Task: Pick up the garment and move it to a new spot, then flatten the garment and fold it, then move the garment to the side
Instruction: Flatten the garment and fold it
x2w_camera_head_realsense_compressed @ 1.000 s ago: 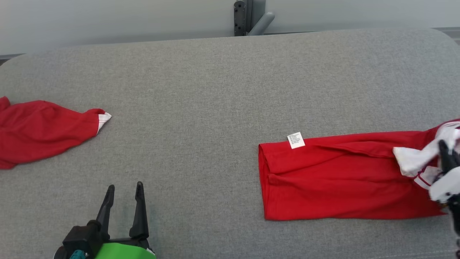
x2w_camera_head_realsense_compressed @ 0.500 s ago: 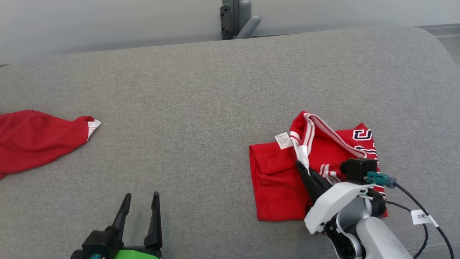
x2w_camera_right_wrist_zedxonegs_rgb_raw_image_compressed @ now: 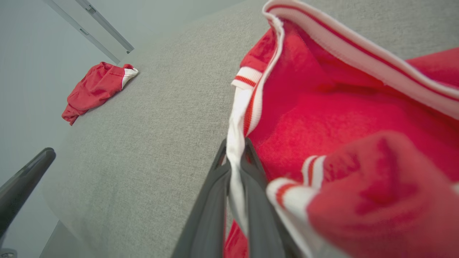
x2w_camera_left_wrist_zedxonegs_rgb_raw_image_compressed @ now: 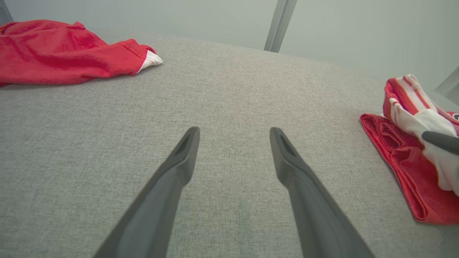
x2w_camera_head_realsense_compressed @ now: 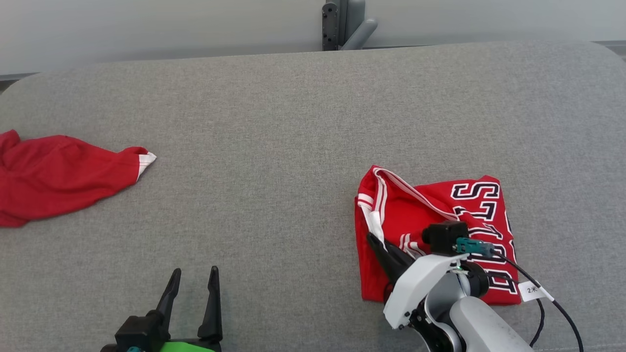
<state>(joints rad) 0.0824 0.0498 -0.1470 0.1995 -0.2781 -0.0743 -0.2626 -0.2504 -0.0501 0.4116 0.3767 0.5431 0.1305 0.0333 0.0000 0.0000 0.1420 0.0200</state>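
The red garment (x2w_camera_head_realsense_compressed: 440, 215) lies folded at the right of the grey padded surface, dark-and-white lettering facing up. My right gripper (x2w_camera_head_realsense_compressed: 374, 238) is shut on its white striped trim at the fold's left edge; in the right wrist view the trim runs between the closed fingertips (x2w_camera_right_wrist_zedxonegs_rgb_raw_image_compressed: 235, 143) over red cloth (x2w_camera_right_wrist_zedxonegs_rgb_raw_image_compressed: 322, 118). My left gripper (x2w_camera_head_realsense_compressed: 194, 270) stands open near the front edge, well left of the garment, nothing between its fingers (x2w_camera_left_wrist_zedxonegs_rgb_raw_image_compressed: 235, 129). The left wrist view has the garment (x2w_camera_left_wrist_zedxonegs_rgb_raw_image_compressed: 401, 157) at its right edge with a right finger (x2w_camera_left_wrist_zedxonegs_rgb_raw_image_compressed: 439, 139) on it.
A second red cloth with a white cuff (x2w_camera_head_realsense_compressed: 54, 176) lies crumpled at the far left, also in the wrist views (x2w_camera_left_wrist_zedxonegs_rgb_raw_image_compressed: 64, 53) (x2w_camera_right_wrist_zedxonegs_rgb_raw_image_compressed: 95, 89). The grey padded surface (x2w_camera_head_realsense_compressed: 293, 122) spans the view. A grey metal post (x2w_camera_head_realsense_compressed: 342, 24) stands behind its back edge.
My right gripper has carried the garment's right end leftward over itself, turning the long strip into a doubled fold that now covers the white label. The left gripper stays open in place; the camera shifted slightly.
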